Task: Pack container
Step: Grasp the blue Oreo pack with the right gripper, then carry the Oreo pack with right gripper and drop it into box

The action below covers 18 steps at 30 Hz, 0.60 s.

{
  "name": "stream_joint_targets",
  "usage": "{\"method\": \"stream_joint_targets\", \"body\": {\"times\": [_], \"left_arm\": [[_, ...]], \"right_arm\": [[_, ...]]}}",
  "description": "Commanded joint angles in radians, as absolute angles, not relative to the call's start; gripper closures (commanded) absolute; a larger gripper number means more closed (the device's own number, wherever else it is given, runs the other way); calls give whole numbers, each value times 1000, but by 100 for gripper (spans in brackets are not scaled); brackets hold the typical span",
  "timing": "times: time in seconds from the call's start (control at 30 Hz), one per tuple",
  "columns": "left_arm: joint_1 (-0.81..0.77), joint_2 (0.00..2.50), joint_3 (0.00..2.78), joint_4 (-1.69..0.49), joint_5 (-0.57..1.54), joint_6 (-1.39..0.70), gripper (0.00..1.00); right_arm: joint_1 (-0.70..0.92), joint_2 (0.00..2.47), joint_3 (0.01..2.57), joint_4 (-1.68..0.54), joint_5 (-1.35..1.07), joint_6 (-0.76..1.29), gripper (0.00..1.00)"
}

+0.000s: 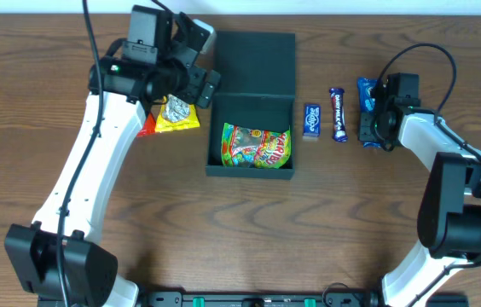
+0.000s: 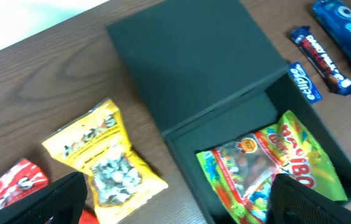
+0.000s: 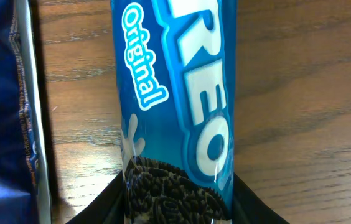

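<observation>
The container [image 1: 249, 173] sits in the middle of the table [image 1: 223, 243] in the overhead view. It is open, with its lid [image 1: 256, 64] folded back flat toward the top of the frame. Inside lies one bright gummy bag [image 1: 257, 147], filling the lower part of the box from wall to wall. A dark strip of floor shows bare between the bag and the hinge.

Left of the box a yellow snack packet [image 1: 177, 118] lies near its wall, with a red packet [image 1: 146, 126] beside it, further left. To the right, a small mint pack [image 1: 311, 121] lies nearest the box. Next comes a chocolate bar [image 1: 338, 115], then the cookie packet [image 3: 175, 93], all lying lengthwise in a row with narrow gaps of wood between them.

The left gripper [image 2: 178, 182] hangs above the yellow packet, just beside the lid's left edge. Its jaws are spread wide and hold nothing.

The right gripper [image 3: 178, 205] is down over the cookie packet, one finger close against each long side. The packet lies flat on the wood, and I cannot tell whether the jaws are clamping it.

Bare wood runs across the lower half of the overhead frame between the two arms. The lid's far edge lies near the table's upper edge.
</observation>
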State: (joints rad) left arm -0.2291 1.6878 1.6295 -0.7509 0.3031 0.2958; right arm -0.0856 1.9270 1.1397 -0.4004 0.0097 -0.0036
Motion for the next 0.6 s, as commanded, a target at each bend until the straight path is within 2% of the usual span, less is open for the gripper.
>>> {"method": "stream_joint_targets", "body": {"times": [0.0, 0.07, 0.37, 0.57], "left_arm": [[-199, 1672, 1646, -751, 285, 303, 5], [-180, 1670, 1647, -750, 285, 289, 5], [-68, 1641, 1649, -742, 286, 283, 5], [-31, 1639, 1649, -730, 289, 281, 5]], "right_arm": [[-77, 1937, 1157, -408, -39, 15, 93], [-77, 1926, 1164, -416, -55, 14, 99], [-55, 1772, 1305, -479, -61, -15, 99], [54, 1667, 1374, -449, -61, -254, 99]]}}
